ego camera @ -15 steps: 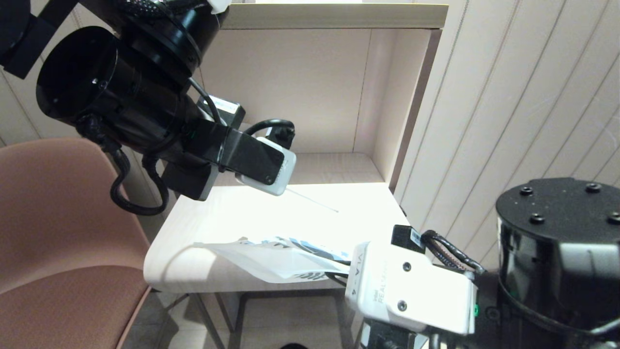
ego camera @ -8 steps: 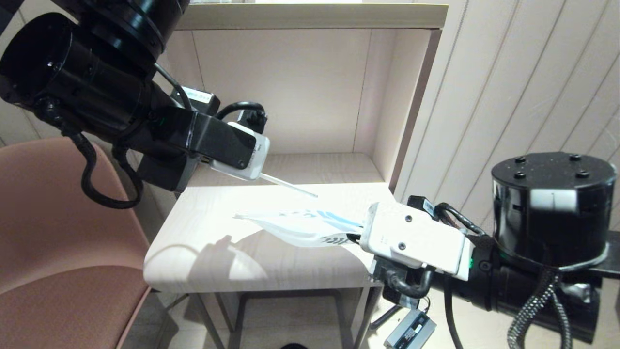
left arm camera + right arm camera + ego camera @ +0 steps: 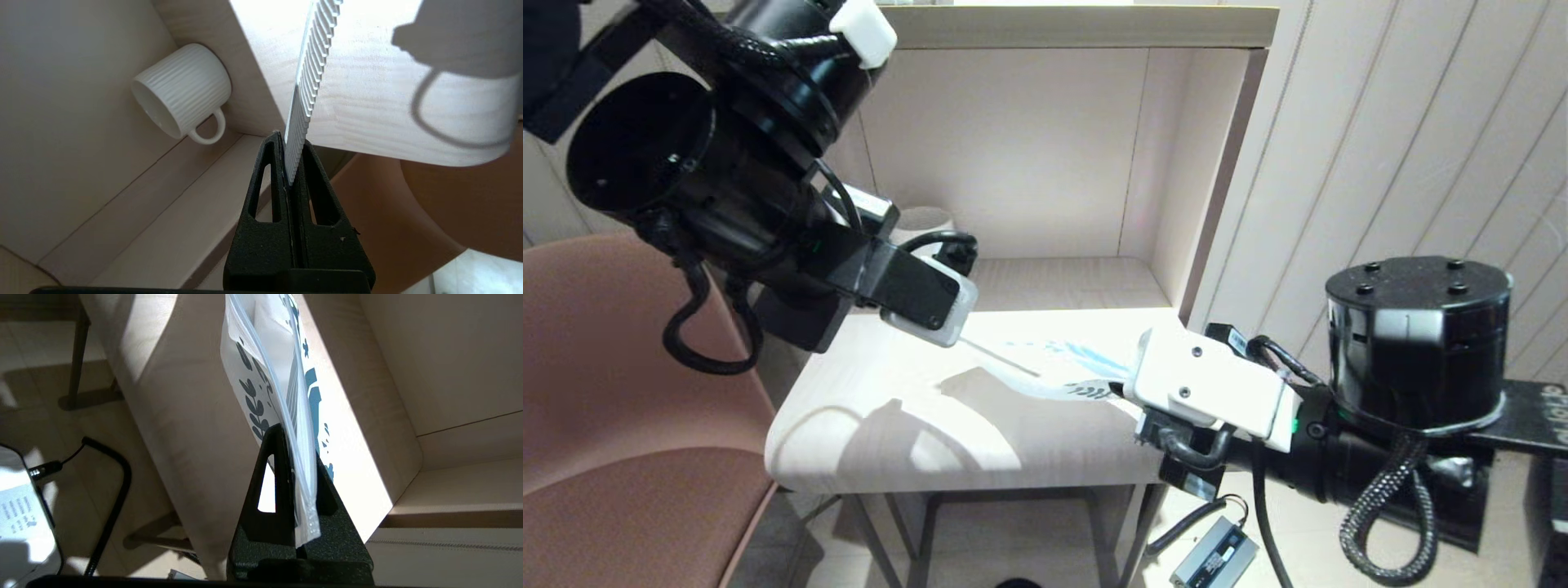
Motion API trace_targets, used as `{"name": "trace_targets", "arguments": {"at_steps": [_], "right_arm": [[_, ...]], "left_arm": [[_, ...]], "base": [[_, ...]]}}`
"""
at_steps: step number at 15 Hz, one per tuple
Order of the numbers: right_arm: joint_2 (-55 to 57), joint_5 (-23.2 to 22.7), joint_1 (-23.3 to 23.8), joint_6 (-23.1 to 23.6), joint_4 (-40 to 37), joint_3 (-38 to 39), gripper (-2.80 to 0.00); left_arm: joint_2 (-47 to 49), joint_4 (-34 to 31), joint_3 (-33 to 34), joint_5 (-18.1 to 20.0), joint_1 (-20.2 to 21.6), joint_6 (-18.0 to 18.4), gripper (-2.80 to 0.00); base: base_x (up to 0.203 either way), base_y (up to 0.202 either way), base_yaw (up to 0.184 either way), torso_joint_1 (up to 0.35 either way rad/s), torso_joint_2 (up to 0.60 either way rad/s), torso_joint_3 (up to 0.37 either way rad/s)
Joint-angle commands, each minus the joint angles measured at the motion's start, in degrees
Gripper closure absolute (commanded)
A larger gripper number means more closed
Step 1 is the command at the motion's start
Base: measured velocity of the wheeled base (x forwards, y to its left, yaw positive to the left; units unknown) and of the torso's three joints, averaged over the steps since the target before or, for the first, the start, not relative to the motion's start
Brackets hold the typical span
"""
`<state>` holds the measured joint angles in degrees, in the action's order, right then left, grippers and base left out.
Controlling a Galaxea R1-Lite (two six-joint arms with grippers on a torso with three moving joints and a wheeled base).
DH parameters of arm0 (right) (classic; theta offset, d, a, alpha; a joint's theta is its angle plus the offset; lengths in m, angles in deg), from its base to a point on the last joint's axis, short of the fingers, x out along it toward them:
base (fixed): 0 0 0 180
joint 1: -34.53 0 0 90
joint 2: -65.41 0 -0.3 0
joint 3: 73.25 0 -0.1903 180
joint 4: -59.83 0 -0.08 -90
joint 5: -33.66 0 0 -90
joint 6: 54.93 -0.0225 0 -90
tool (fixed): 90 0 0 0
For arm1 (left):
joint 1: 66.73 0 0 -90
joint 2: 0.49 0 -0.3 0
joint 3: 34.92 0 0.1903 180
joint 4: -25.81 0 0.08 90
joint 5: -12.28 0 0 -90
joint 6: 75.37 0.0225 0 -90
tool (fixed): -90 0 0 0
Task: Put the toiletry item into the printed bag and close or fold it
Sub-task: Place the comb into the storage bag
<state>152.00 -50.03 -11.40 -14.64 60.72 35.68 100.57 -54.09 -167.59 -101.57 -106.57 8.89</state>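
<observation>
Left hand (image 3: 292,163) clamps the comb (image 3: 310,77) near the mug (image 3: 182,94); right hand (image 3: 296,486) pinches the printed bag (image 3: 261,375) over the table (image 3: 1013,441).

1. Desk (image 3: 890,441) sits centre, with a shelf (image 3: 1070,282) step along its back edge.
2. Mug (image 3: 184,94) stands on the shelf, back left, behind the left arm.
3. Left pincer (image 3: 292,157) is over the desk's left part, clamped on one end of the comb (image 3: 1001,359); the comb points right toward the bag.
4. Right pincer (image 3: 296,465) is at the desk's right edge, clamped on the bag (image 3: 1058,371) at its zip-strip edge; the bag extends left above the desk.
5. Comb tip is just beside the bag's left end; contact can't be told.
6. Chair (image 3: 621,392) is left of the desk.
</observation>
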Motion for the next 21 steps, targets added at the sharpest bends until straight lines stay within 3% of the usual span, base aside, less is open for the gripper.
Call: {"name": "trace_targets", "arguments": {"at_steps": [1, 10, 16, 21], "right_arm": [[1.8, 0.0, -0.5, 0.2, 2.7, 1.1, 0.0], [1.1, 0.0, -1.7, 0.1, 2.8, 2.5, 0.0], [2.1, 0.0, -2.4, -0.3, 3.2, 2.5, 0.0], [3.5, 0.1, -3.2, -0.7, 5.6, 2.5, 0.0]], "left_arm": [[3.9, 0.2, -0.7, -1.0, -0.8, 0.4, 0.0], [7.0, 3.3, -0.7, -1.2, -1.0, 0.3, 0.0], [8.9, 8.1, -1.2, -2.9, -4.8, 0.4, 0.0], [8.6, 8.5, -1.2, -3.9, -6.5, 0.4, 0.0]], "base": [[0.0, 0.0, 0.0, 0.0, 0.0, 0.0], [0.0, 0.0, 0.0, 0.0, 0.0, 0.0], [0.0, 0.0, 0.0, 0.0, 0.0, 0.0], [0.0, 0.0, 0.0, 0.0, 0.0, 0.0]]}}
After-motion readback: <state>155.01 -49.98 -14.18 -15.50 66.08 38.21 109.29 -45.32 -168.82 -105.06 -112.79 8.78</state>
